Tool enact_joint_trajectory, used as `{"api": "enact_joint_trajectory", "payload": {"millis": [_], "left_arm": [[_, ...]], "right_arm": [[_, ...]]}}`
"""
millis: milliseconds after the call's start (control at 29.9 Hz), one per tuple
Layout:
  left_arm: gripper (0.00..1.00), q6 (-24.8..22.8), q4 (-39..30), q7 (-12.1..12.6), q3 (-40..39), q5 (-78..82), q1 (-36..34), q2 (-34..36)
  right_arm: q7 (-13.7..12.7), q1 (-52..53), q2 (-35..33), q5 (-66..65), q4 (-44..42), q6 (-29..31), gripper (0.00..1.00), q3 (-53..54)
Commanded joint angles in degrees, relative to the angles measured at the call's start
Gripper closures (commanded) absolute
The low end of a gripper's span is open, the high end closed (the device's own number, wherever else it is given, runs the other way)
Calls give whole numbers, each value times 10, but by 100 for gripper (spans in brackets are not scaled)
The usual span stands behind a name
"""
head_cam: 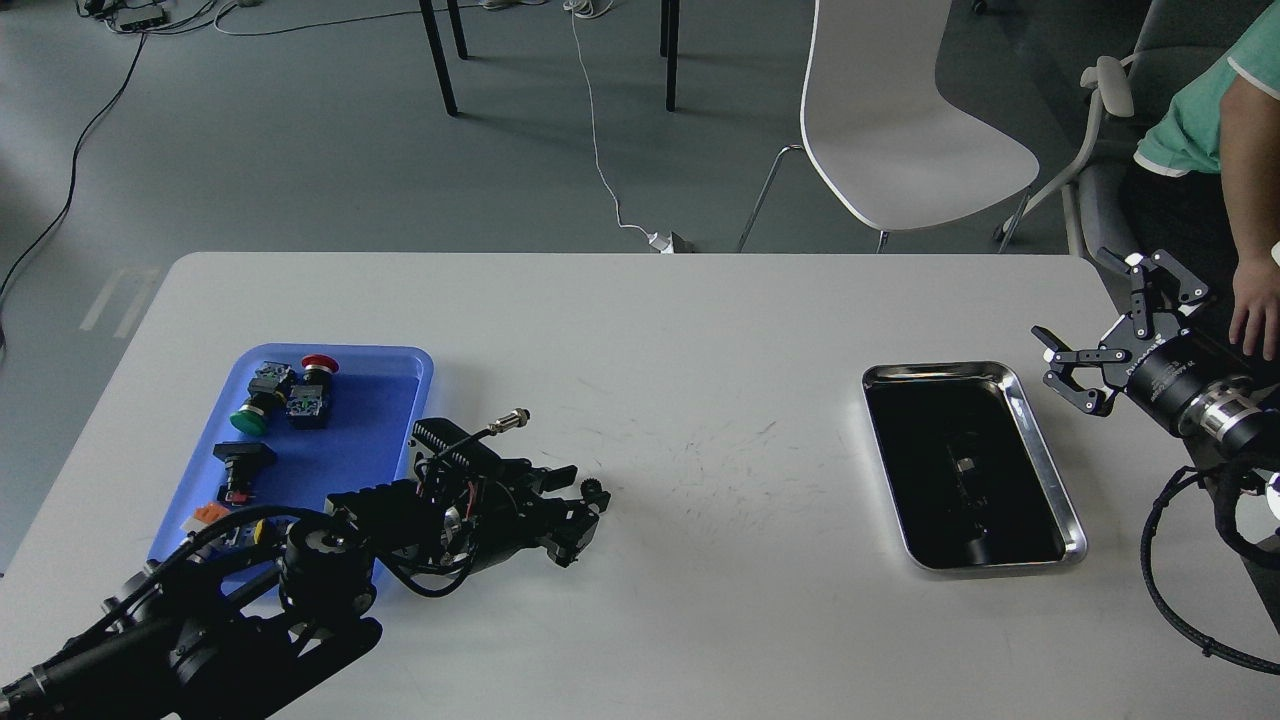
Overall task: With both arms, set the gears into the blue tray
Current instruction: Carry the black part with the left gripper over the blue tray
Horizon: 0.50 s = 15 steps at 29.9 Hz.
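Note:
A tiny black gear (593, 490) sits at table level just right of the blue tray (350, 420). My left gripper (583, 497) lies low over the table with its two fingers closed in on the gear from above and below. The arm's dark body hides the tray's lower right corner. My right gripper (1113, 327) hovers open and empty at the far right, beside the steel tray. No other gear shows.
Several coloured push-button switches (285, 392) lie in the blue tray. A shiny steel tray (1045, 470) with a dark inside stands at the right. A person's hand (1257, 312) rests at the table's right edge. A white chair (900, 130) stands behind the table.

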Motion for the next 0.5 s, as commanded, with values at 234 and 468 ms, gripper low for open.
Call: {"api": "enact_joint_trajectory", "payload": {"millis": [234,468], "left_arm": [[95,-1,19,0,1,0,5,-2],[97,-1,18,0,0,0,9,4]], "right_arm": [[1,-1,0,0,0,0,2,0],[1,-1,0,0,0,0,2,0]]}}
